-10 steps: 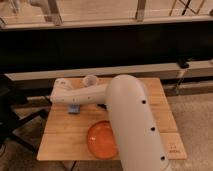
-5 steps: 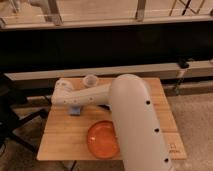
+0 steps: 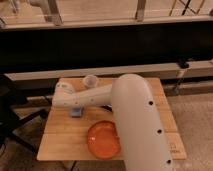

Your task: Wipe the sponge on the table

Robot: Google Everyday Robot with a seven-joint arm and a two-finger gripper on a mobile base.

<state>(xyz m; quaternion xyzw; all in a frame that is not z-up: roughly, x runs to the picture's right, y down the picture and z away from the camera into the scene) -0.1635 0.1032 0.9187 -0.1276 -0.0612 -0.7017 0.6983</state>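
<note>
The sponge (image 3: 76,112), a small light-blue block, lies on the left part of the light-wood table (image 3: 60,145). My gripper (image 3: 74,106) is at the end of the white arm that reaches leftward across the table. It sits just behind the sponge and leaves the sponge's top in view. Most of the sponge shows in front of the arm.
An orange bowl (image 3: 104,139) sits near the table's front edge, partly behind my big white arm link (image 3: 140,125). A small pale cup (image 3: 90,80) stands at the back of the table. A dark chair (image 3: 12,120) is on the left, and a black bench runs behind.
The gripper and the sponge have slid a little to the right across the table top. The bowl and cup stay where they were.
</note>
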